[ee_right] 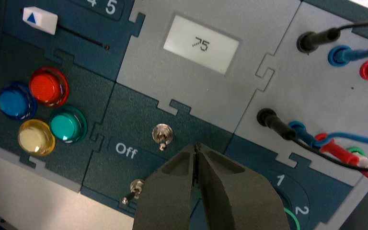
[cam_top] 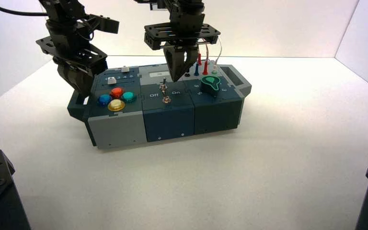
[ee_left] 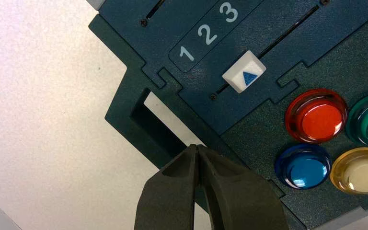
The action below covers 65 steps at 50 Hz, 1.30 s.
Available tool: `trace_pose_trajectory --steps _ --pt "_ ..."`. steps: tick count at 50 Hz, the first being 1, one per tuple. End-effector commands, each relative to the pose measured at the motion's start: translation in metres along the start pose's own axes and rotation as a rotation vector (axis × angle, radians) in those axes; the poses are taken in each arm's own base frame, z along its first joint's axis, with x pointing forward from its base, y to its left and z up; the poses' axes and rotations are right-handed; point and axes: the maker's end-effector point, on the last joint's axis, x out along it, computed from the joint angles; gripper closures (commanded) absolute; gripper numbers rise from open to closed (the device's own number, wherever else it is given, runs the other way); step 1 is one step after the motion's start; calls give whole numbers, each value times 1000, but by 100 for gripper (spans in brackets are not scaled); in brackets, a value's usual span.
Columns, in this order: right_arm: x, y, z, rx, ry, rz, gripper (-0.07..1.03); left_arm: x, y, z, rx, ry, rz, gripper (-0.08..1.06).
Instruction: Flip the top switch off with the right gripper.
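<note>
The top switch (ee_right: 162, 135), a small silver toggle on a round nut, stands on the box's dark blue middle panel (cam_top: 163, 86), just behind the "Off" lettering (ee_right: 126, 150). Its twin, the lower switch (ee_right: 133, 189), leans away from my fingers. My right gripper (ee_right: 196, 146) is shut with nothing in it, its tips hovering beside the top switch on the side away from "Off" and not touching it. From above, the right gripper (cam_top: 177, 77) hangs just behind and right of the switches. My left gripper (ee_left: 197, 146) is shut and empty over the box's left handle (ee_left: 141, 112).
Red, blue, yellow and teal push buttons (cam_top: 116, 98) sit left of the switches, with a white slider (ee_left: 244, 71) behind them. A small display (ee_right: 201, 44) reads 75. Plugged wires (cam_top: 203, 64) and a green knob (cam_top: 212, 84) occupy the box's right part.
</note>
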Motion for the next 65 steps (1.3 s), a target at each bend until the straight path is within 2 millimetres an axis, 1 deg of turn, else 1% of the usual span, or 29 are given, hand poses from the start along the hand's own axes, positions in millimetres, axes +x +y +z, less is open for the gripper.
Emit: trace_pose_trajectory --steps 1,13,20,65 --pt "-13 4 17 1 -51 11 98 2 2 3 -8 -12 0 101" --pt "-17 7 25 3 -61 18 98 2 2 3 -10 -10 -1 101" --pt "-19 12 25 5 -60 29 98 1 2 3 -6 -12 1 101" --pt "-11 23 14 6 -27 45 98 1 2 4 -7 -15 0 101"
